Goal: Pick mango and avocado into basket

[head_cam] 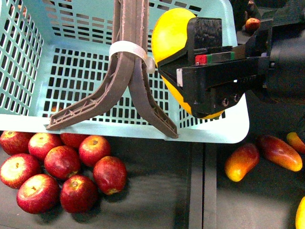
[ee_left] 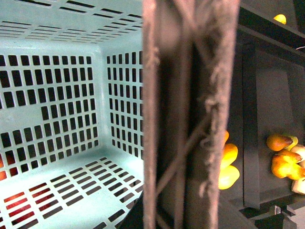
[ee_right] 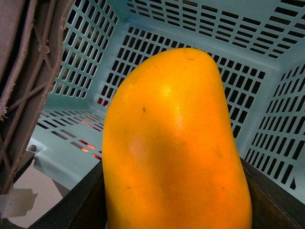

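Right gripper [head_cam: 188,67] was clamped on the one yellow mango [head_cam: 171,33], above the basket [head_cam: 224,130] at its near right corner, beside two raised handles [head_cam: 131,71]. Released here, it might have clipped handle or rim and rolled out. No avocado showed; red apples [head_cam: 62,162] lay outside

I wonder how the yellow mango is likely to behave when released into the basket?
The mango looks smooth and glossy, so probably slippery. Plump and oval, it will likely roll on the floor of the basket.
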You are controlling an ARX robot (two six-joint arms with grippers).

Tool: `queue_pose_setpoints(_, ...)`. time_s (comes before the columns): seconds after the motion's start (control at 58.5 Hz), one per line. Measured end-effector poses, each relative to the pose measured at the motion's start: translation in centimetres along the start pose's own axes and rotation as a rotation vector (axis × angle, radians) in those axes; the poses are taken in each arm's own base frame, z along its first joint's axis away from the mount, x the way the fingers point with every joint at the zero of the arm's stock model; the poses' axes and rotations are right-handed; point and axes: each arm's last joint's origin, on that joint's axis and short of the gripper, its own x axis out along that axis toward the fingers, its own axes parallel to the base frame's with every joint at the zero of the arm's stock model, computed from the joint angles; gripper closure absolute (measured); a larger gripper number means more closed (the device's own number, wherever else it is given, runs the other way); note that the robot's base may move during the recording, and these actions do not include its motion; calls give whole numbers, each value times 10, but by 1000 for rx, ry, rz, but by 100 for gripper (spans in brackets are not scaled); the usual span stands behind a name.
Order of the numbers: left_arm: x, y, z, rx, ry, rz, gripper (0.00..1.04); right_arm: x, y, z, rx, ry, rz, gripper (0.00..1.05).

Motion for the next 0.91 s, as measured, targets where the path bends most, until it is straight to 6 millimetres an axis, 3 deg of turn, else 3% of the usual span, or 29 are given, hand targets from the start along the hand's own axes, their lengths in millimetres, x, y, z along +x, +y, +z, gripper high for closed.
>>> queue_pose_setpoints(0.12,0,0,0,0,0,0,99,4,1,-2,-1,0,-9,40)
queue_pose_setpoints(0.342,0,0,0,4,0,0,99,8,-4,-2,4,-30,-65,7)
queue_pose_setpoints(0.478,0,0,0,-1,0,1,99,-1,-17,7,20,-99,-132,8)
queue_pose_setpoints(0.649,0,0,0,7,-2,5,99,-49,-48,22,61,-243,-337,8)
queue_pose_setpoints(0.905,0,0,0,6,1,1,99,-109,-50,25,87,-368,-463,8)
